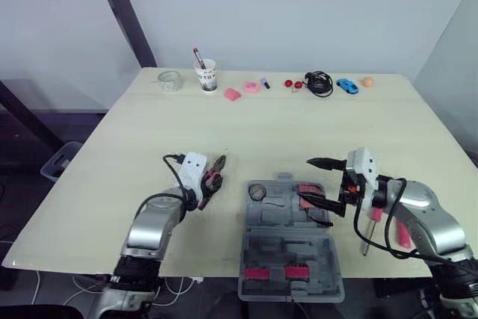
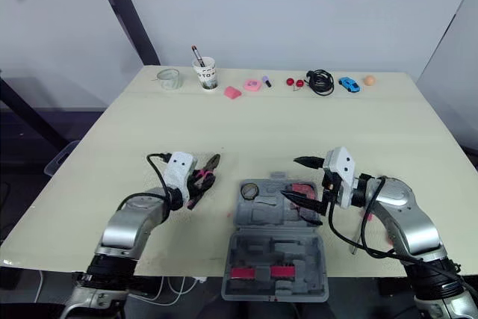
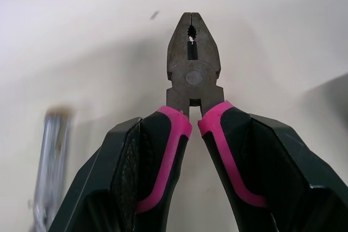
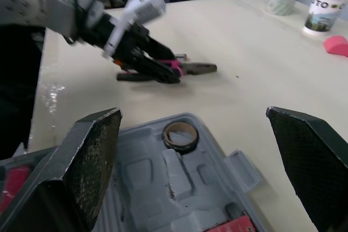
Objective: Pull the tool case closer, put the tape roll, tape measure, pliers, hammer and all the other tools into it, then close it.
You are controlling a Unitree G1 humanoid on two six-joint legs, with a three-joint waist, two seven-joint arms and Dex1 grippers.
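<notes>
While the left tool (image 1: 208, 187) grips the pliers (image 3: 193, 58) by their pink-and-black handles, one finger pressed on the outside of each handle, the pliers' steel nose is closed and points away from the wrist. They sit low at the bench (image 1: 246, 128) surface, just left of the case (image 1: 291, 259); whether they touch the wood cannot be told. The grey case lies open and flat at the near edge of the bench, between the two arms. A tape roll (image 4: 180, 134) sits in a round recess at the far left corner of its inner tray. The right tool (image 1: 306, 179) hangs over the far right part of the case with its two black fingers spread wide, holding nothing. A pink-handled item (image 1: 371, 223) lies on the bench beside the right arm, partly hidden. A cup (image 1: 207, 76) and a blue toy car (image 1: 346, 85) stand along the far edge.
</notes>
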